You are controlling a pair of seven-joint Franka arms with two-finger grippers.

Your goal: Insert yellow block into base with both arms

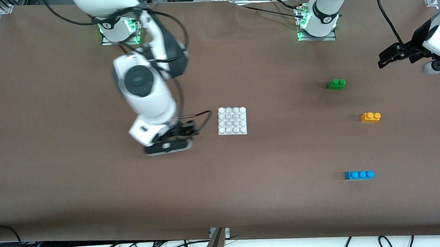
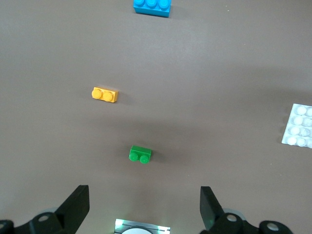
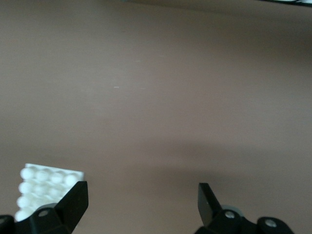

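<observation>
1. You had the yellow block point(image 1: 370, 117) lying free on the brown table point(image 1: 282, 195), studs up, toward the left arm's end. Nothing touched it.
2. The green brick point(image 1: 336, 84) lay farther from the front camera than the yellow block, and the blue brick point(image 1: 359, 175) nearer to it. All three stood well apart from each other. In the left wrist view the blue brick point(image 2: 152, 7) was cut off by the frame edge, while the yellow block point(image 2: 105, 94) and the green brick point(image 2: 140, 154) showed whole.
3. The base point(image 1: 232, 120) lay flat near the middle of the table, well apart from the yellow block, with no brick on it. The left wrist view caught only one side of it point(image 2: 299, 126). The right wrist view showed part of it point(image 3: 46, 187), with one finger overlapping an edge.
4. Your left gripper point(image 1: 388, 58) hung in the air over the table's edge at the left arm's end, near none of the bricks. Its fingers point(image 2: 74, 205) were spread wide with nothing between them.
5. Your right gripper point(image 1: 176, 138) was well above the table just beside the base, toward the right arm's end. The front view smeared the arm, but it was clear of the table. The right wrist view showed its fingers point(image 3: 73, 199) spread, holding nothing.
</observation>
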